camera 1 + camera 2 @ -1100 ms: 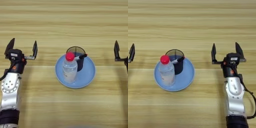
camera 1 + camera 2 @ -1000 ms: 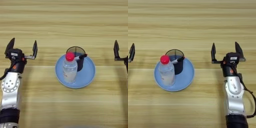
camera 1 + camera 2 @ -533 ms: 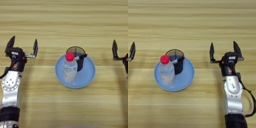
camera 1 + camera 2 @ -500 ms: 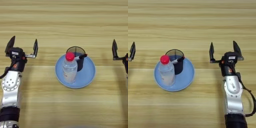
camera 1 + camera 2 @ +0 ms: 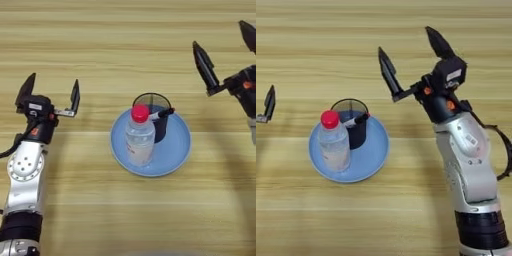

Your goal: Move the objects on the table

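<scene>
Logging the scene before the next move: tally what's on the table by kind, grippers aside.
Bottle, clear with red cap: 1
Cup, dark, round: 1
Marker in the cup: 1
Plate, light blue: 1
Total: 4

Even, bright overhead light falls on the table [image 5: 125, 210]. Shadows are soft and faint, one just beside the light-blue plate [image 5: 177, 155]. Mild glare brightens the planks far behind the plate.
</scene>
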Controlling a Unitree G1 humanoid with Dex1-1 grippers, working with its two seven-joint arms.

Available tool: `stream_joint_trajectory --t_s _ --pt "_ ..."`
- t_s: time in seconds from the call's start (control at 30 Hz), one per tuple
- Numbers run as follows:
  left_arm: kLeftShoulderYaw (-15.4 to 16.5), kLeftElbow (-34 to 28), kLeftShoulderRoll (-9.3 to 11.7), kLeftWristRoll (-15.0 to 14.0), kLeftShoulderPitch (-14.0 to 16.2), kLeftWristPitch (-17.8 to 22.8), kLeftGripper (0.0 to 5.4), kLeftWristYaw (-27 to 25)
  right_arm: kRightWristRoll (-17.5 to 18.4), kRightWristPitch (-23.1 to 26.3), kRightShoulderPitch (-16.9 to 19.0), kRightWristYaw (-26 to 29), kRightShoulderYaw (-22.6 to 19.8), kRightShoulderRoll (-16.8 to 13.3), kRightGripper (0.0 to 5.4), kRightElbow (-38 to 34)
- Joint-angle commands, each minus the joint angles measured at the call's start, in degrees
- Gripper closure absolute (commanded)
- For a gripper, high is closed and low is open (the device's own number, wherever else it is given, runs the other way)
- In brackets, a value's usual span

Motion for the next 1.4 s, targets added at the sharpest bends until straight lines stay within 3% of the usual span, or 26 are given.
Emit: stream_joint_trajectory --t_s 0.03,0.3,0.5,0.67,0.93,1.4 --pt "-0.6 0.4 -0.1 0.4 -0.5 -0.5 0.01 0.1 1.6 5.3 -3.3 2.8 3.7 -0.7 0.0 -2.5" --pt "-0.8 -0.1 -0.1 0.3 -0.2 -0.4 0.01 0.3 2.0 14.8 -6.1 5.7 10.1 -0.4 0.0 -3.6" --pt "-0.8 0.1 -0.1 0.1 -0.1 -0.5 0.01 0.2 3.7 25.0 -6.7 9.1 13.9 -3.0 0.0 -5.0" --pt "-0.9 0.1 -0.1 0.2 -0.2 -0.5 0.01 0.2 4.9 30.2 -6.4 10.8 14.3 -4.2 0.0 -5.6" --pt "-0.9 -0.1 0.0 0.2 -0.1 -0.5 0.01 0.1 2.6 32.8 -5.4 12.1 15.7 -6.6 0.0 -4.9" --pt "-1.1 -0.3 0.0 0.0 -0.2 -0.4 0.01 0.1 -5.9 28.4 -2.8 14.1 21.9 -6.5 0.0 3.3"
